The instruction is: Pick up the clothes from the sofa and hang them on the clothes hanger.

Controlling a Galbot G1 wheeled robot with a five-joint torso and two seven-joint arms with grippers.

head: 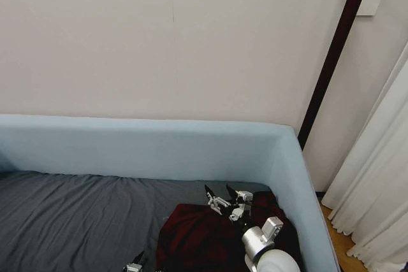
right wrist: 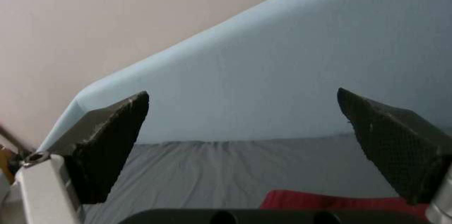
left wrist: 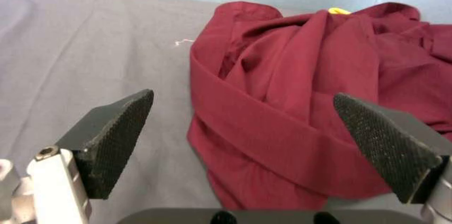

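A dark red garment (head: 204, 237) lies crumpled on the grey seat of the sofa, near its right corner. In the left wrist view the red garment (left wrist: 304, 102) spreads out ahead of my open left gripper (left wrist: 258, 139), whose black fingers (left wrist: 113, 139) stand wide apart above it. A small yellow tag (left wrist: 339, 10) shows at the garment's far edge. My right gripper (head: 224, 200) hovers open high above the garment's far part, pointing at the sofa back. In the right wrist view a strip of the garment (right wrist: 332, 203) lies below my right gripper (right wrist: 247, 150).
The sofa has a pale blue back (head: 140, 148) and right arm (head: 299, 202), with a grey seat (head: 70, 221). A plain wall rises behind it. A dark vertical post (head: 331, 55) and a white curtain (head: 376, 189) stand to the right of the sofa.
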